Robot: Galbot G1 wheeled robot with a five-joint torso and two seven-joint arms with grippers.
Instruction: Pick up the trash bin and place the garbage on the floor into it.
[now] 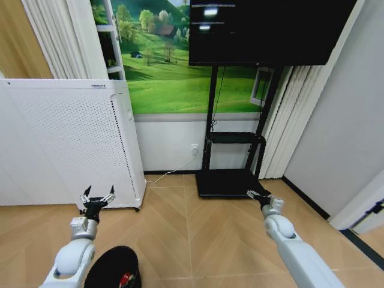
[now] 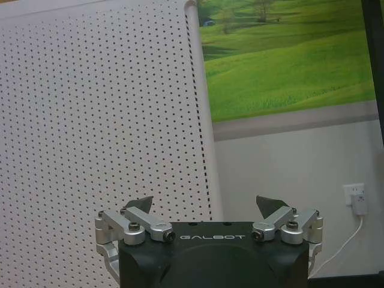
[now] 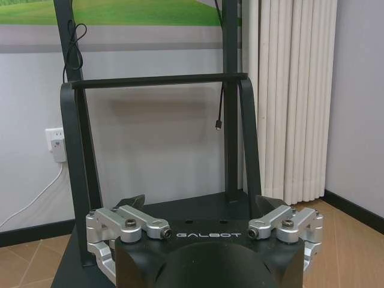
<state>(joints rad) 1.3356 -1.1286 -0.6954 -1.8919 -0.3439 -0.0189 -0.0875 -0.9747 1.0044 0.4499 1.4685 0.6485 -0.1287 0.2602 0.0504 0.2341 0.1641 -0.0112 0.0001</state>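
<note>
The trash bin [image 1: 111, 264], a small black round basket, stands on the wood floor at the bottom left of the head view, partly cut off by the frame edge. A red-and-white piece of garbage [image 1: 125, 279] shows inside its mouth. My left gripper [image 1: 98, 198] hangs open above and just beyond the bin, holding nothing. In the left wrist view the left gripper [image 2: 207, 207] points at the white perforated panel. My right gripper [image 1: 258, 196] is open and held over the floor at the right. In the right wrist view the right gripper [image 3: 201, 204] faces the black stand.
A tall white perforated appliance [image 1: 72, 144] stands at the left against the wall. A black TV stand [image 1: 231, 180] with its screen [image 1: 270, 30] is ahead at centre right. A wall socket with a white cable [image 1: 194, 147] sits between them. Open wood floor [image 1: 192, 234] lies ahead.
</note>
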